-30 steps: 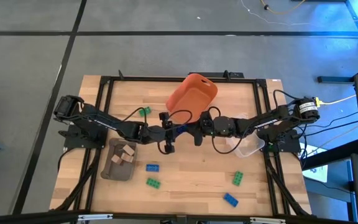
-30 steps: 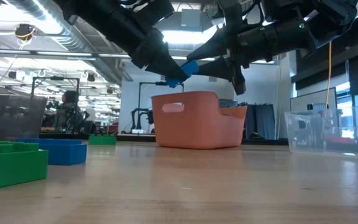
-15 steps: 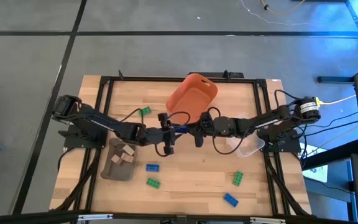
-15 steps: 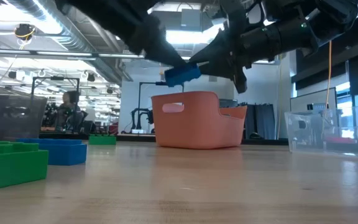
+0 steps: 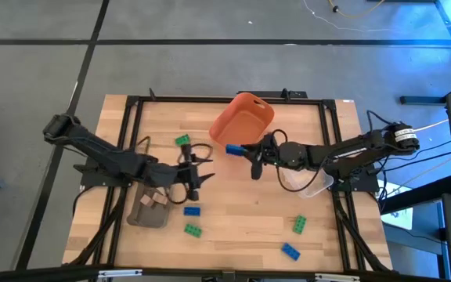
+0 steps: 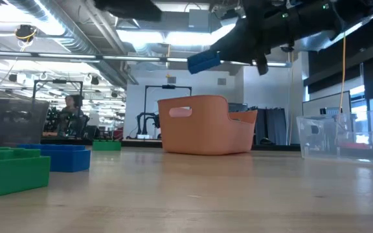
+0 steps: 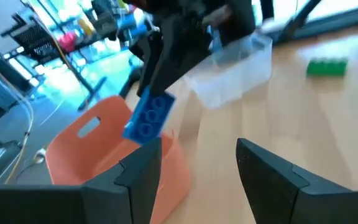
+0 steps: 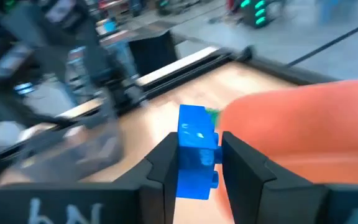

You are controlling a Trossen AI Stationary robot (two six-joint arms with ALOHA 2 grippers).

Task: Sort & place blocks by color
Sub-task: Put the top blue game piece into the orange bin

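The right gripper [image 5: 238,150] grasps a blue block [image 5: 233,149] in the air, just beside the orange bin [image 5: 243,117] — its fingers [image 8: 166,163] clamp both sides. The left gripper [image 5: 196,168] hangs released, jaws apart, above the table [image 5: 241,219] near the tray [image 5: 149,205].

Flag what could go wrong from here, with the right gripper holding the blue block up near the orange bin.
1. The right gripper pinches the blue block only by one end, so it might slip or twist free.
2. The block hangs at the orange bin's rim, not clearly over its opening; released here, it could land on the table.
3. The left gripper, open, sits close by; the arms could brush.
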